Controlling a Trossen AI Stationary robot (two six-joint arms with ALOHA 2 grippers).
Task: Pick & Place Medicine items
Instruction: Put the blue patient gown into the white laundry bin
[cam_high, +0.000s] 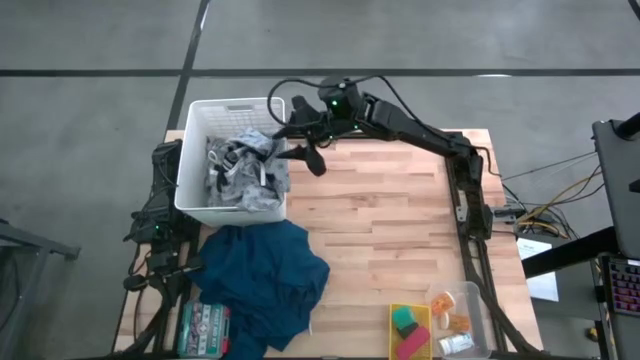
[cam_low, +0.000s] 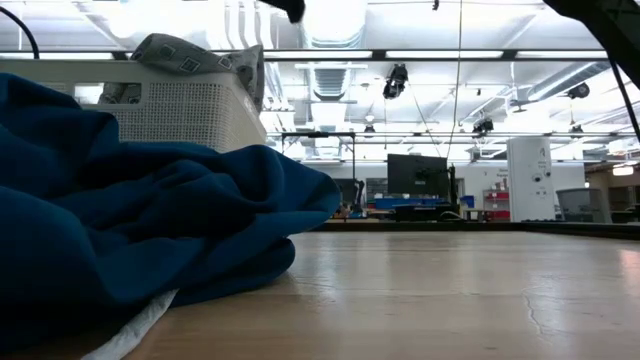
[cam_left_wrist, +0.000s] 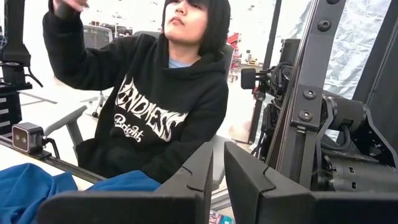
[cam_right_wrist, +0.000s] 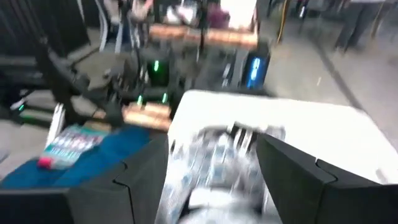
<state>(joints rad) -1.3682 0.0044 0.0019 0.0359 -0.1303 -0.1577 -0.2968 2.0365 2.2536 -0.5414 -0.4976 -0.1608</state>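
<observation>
By the right rim of the white perforated plastic basket (cam_high: 198, 150), which is being filled by a heap of grey-and-white patterned cloth (cam_high: 245, 170), the right gripper (cam_high: 300, 150) is being held with its dark fingers (cam_right_wrist: 292, 180) spread apart and nothing between them. Beside the table's left edge the left gripper (cam_left_wrist: 217, 180) is being kept folded back, its fingers (cam_left_wrist: 193, 180) drawn close together and empty, with a seated person in a black printed hoodie (cam_left_wrist: 149, 112) being seen beyond them. On the light wooden tabletop (cam_high: 390, 210) a crumpled dark blue cloth (cam_high: 265, 280) is lying next to a flat green-and-white box (cam_high: 205, 328). At the near right corner the small white carton (cam_high: 455, 345) and tiny orange pieces (cam_high: 455, 322) are sitting inside a clear plastic tray (cam_high: 480, 300), beside a yellow tray (cam_high: 395, 312) holding green and pink blocks (cam_high: 408, 335).
</observation>
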